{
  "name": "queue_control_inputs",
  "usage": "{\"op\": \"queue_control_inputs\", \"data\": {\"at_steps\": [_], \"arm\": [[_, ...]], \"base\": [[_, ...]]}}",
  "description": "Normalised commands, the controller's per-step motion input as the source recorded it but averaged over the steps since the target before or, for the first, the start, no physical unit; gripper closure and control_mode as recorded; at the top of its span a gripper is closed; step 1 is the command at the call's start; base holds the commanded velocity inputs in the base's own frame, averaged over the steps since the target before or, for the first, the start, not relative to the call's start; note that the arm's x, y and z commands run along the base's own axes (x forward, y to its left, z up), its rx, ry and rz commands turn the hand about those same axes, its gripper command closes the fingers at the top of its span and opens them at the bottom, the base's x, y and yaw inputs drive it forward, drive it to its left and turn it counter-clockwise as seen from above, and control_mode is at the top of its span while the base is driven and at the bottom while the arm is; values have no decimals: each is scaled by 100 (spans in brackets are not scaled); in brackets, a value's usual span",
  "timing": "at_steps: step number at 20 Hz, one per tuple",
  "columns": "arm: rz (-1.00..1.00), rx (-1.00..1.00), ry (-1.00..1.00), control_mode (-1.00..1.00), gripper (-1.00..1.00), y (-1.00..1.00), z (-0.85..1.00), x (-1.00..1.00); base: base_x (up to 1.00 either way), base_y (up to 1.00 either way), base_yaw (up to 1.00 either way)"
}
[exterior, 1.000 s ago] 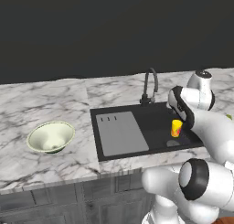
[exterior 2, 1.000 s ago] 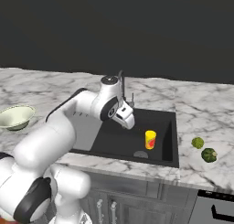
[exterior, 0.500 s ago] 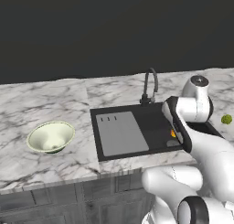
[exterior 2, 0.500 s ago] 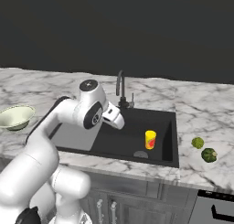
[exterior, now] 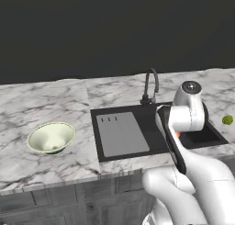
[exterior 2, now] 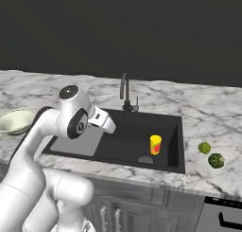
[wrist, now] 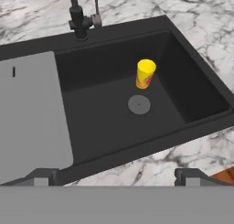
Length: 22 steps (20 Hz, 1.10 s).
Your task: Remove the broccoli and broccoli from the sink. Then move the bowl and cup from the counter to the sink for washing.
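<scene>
In the sink (exterior 2: 176,131), the cup (exterior 2: 155,144) is standing; 2 broccoli florets (exterior 2: 210,154) are lying on the worktop (exterior 2: 208,112), the bowl (exterior: 51,137) is waiting, and the claw (wrist: 116,175) is hanging released.

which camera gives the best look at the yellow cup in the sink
The hand view: the small yellow cylindrical cup stands upright in the black basin, unobstructed, beside the drain. The right base view shows it smaller. In the left base view the arm hides nearly all of it.

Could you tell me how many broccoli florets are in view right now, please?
2. Both lie on the counter right of the sink: the lighter floret and the darker floret beside it, nearer the front edge.
</scene>
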Motion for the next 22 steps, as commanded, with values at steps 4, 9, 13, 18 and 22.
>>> {"op": "queue_control_inputs", "data": {"at_steps": [4, 9, 13, 18, 22], "arm": [[10, -6, 0, -100, -100, 37, 22, -17], [13, -3, 0, -100, -100, 33, 20, -20], [14, 0, 3, -100, -100, 32, 15, -14], [14, 0, 0, -100, -100, 36, 12, -12], [12, 0, 1, -100, -100, 38, 11, -9]], "base": [[0, 0, 0], [0, 0, 0], [0, 0, 0], [0, 0, 0], [0, 0, 0]]}}
